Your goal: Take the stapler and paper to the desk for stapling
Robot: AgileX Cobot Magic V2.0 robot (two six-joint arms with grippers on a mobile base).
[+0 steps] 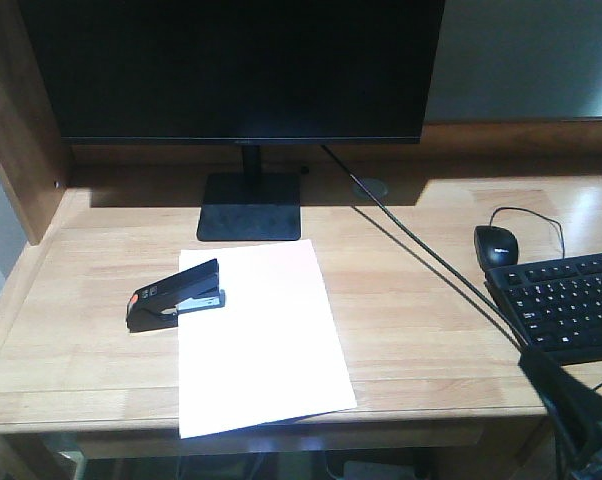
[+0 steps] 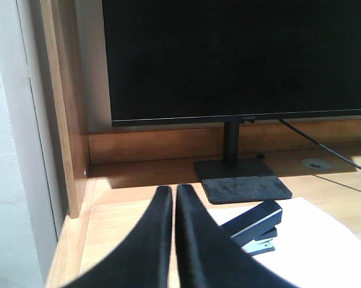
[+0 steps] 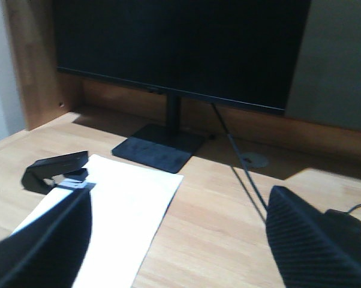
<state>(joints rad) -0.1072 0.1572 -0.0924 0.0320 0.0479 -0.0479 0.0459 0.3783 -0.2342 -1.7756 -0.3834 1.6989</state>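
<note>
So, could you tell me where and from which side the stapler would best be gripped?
Probably across the narrow sides of the stapler, near its middle, coming from above. It lies flat on the desk, long axis slanting, its front end on the paper's left edge, so jaws turned across that axis should fit.

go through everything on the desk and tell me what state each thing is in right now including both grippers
stapler: lying on the desk, its mouth over the paper's left edge, not held.
paper: flat on the desk, near edge overhanging the front.
desk: lit by a bright patch.
monitor: screen dark.
mouse: beside the keyboard, untouched.
keyboard: flat, untouched.
left gripper: fingers shut, holding nothing.
right gripper: fingers wide open, empty.
</note>
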